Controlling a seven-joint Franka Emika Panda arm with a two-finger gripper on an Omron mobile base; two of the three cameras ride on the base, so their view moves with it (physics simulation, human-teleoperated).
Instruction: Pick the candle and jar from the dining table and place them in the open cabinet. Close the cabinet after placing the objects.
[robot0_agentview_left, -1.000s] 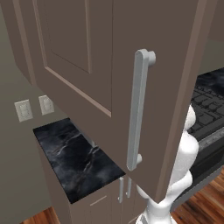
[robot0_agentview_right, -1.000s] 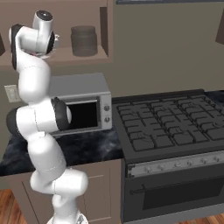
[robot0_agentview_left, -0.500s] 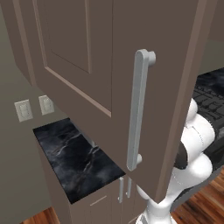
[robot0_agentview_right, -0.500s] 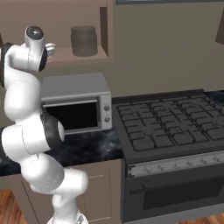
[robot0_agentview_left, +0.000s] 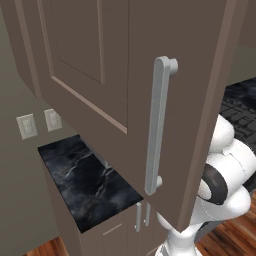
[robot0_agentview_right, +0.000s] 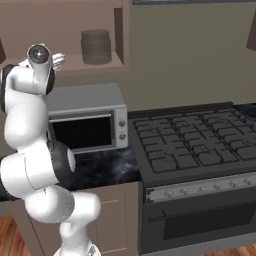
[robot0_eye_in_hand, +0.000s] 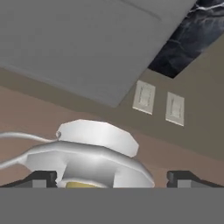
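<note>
This is a kitchen in a home. A grey microwave (robot0_agentview_right: 87, 122) sits on a black stone surface (robot0_agentview_left: 85, 185) next to a big black stove (robot0_agentview_right: 192, 150) with an oven door below. Brown cupboards (robot0_agentview_left: 100, 65) hang on the wall, light switches (robot0_agentview_left: 27, 126) sit under them, and the floor (robot0_agentview_left: 235, 232) is wood.

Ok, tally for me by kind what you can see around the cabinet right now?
Candle: 1
Shelf canister: 1
Microwave: 1
Stove: 1
Wall plates: 2
Total: 6
</note>
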